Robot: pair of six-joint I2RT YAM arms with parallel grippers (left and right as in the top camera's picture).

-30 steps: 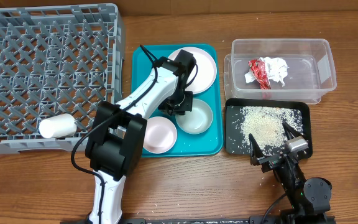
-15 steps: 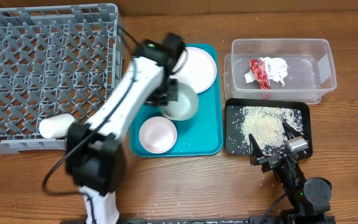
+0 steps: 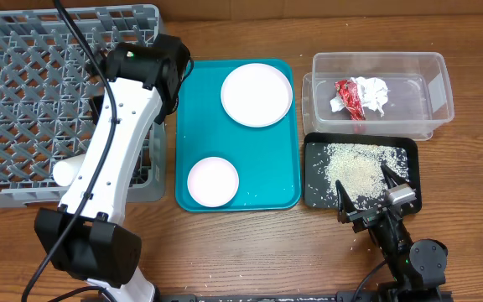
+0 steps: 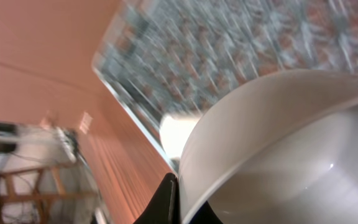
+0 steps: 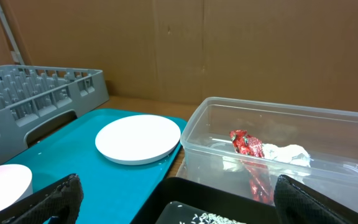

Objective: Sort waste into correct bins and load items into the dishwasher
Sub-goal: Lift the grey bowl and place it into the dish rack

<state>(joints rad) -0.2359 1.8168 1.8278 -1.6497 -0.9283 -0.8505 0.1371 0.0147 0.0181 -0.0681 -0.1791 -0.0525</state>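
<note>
Pinching the bowl (image 4: 291, 143) by its rim, the left gripper (image 4: 178, 202) hangs over the right edge of the dish rack (image 3: 49, 84), whose slots lie below and leftward, well apart from the spread-open right gripper (image 3: 365, 184).

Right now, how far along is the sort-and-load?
Done: a cup lies in the rack, wrappers sit in the clear bin, rice in the black tray. In hand: the left jaws hold a bowl over the rack. Left: plate and small bowl on the teal tray; right jaws idle, open.
</note>
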